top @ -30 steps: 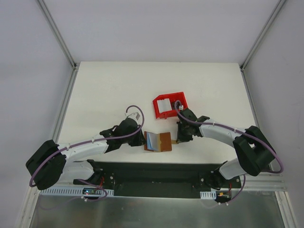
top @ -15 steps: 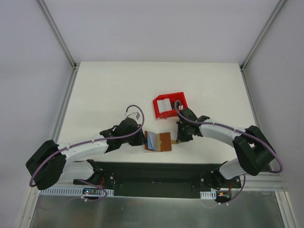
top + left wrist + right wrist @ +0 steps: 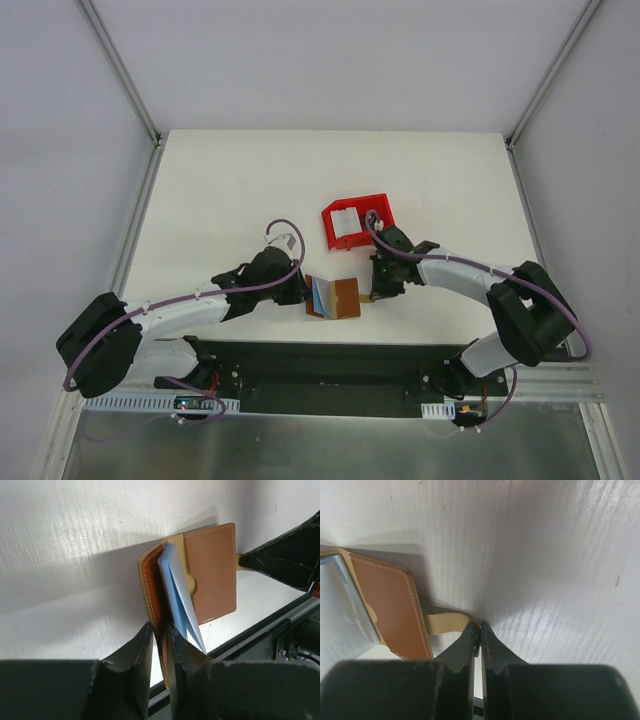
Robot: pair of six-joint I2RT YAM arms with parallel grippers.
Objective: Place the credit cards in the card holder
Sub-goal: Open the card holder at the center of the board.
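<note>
The brown card holder point(image 3: 346, 297) lies open near the table's front edge, its left flap raised. Its own clear plastic sleeves stand inside it, beside the raised left flap. My left gripper point(image 3: 159, 626) has the raised left flap between its fingers, with a thin sliver of light beside the flap lower down. My right gripper point(image 3: 479, 625) is shut on the end of the holder's tan strap point(image 3: 445, 622), at the holder's right side point(image 3: 390, 605). One clear plastic sleeve shows at the left of the right wrist view. From above, the left gripper point(image 3: 300, 292) and right gripper point(image 3: 373, 294) flank the holder.
A red plastic bin point(image 3: 327, 225) stands just behind the holder with a whitish card point(image 3: 346, 222) lying in it. The black base rail point(image 3: 320, 365) runs along the table's front edge, close to the holder.
The left jaws have eased apart a little around the flap. The holder's left flap stands slightly more upright. The right arm has hardly moved.
</note>
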